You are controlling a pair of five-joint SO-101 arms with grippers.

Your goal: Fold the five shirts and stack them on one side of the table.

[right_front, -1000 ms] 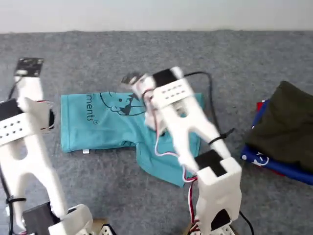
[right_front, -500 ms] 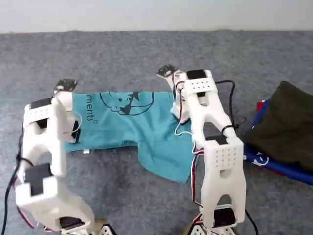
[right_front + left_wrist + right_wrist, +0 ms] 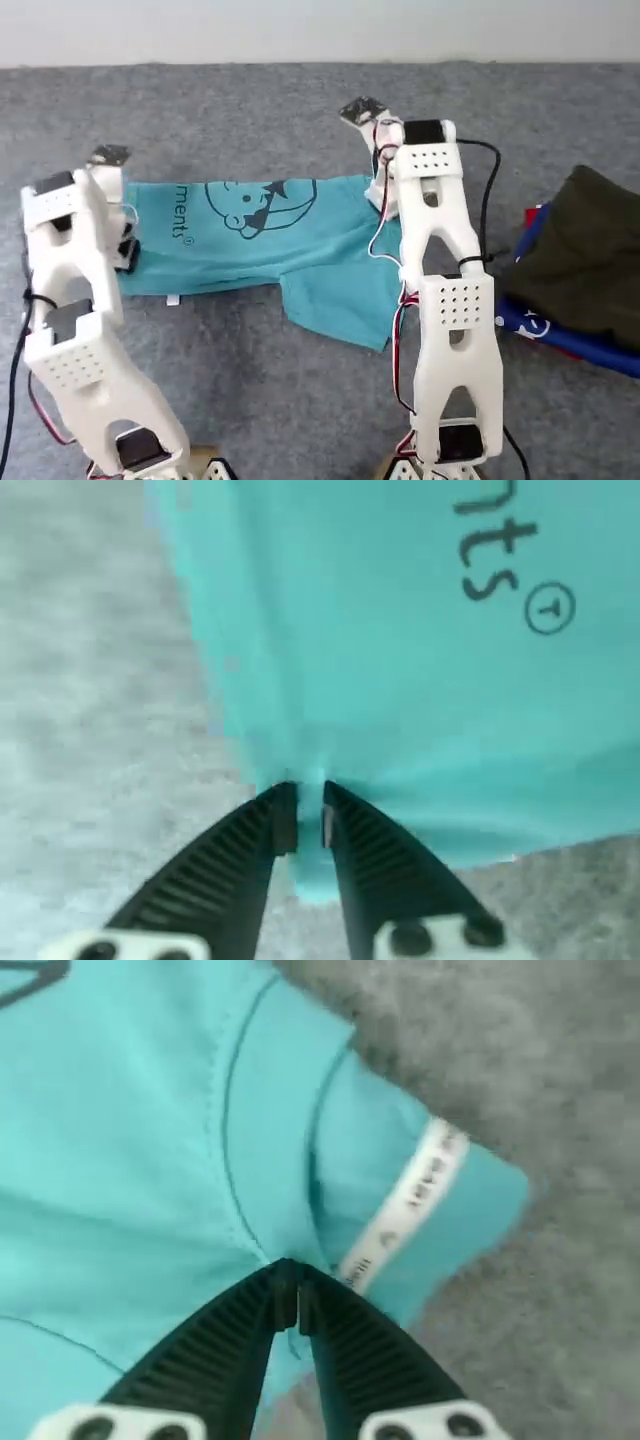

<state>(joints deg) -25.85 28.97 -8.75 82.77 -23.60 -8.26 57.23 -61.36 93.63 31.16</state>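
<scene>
Wrist views show the jaws of the left arm (image 3: 70,290) pinched closed on the teal shirt (image 3: 250,235) at its edge, those of the right arm (image 3: 440,230) clamped beside its collar label (image 3: 400,1210). The high view hides both grips but shows the shirt stretched between the jaws on the grey desk (image 3: 250,400), with a half-cropped pile of folded shirts (image 3: 580,270) beyond the right jaws.

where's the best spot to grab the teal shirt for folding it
Probably its two short ends. The teal shirt lies flat and stretched sideways, so each end is a thin edge that can be pinched from its outer side. The left gripper is shut on one end and the right gripper on the collar end. One sleeve pokes out toward the arms' bases.
</scene>
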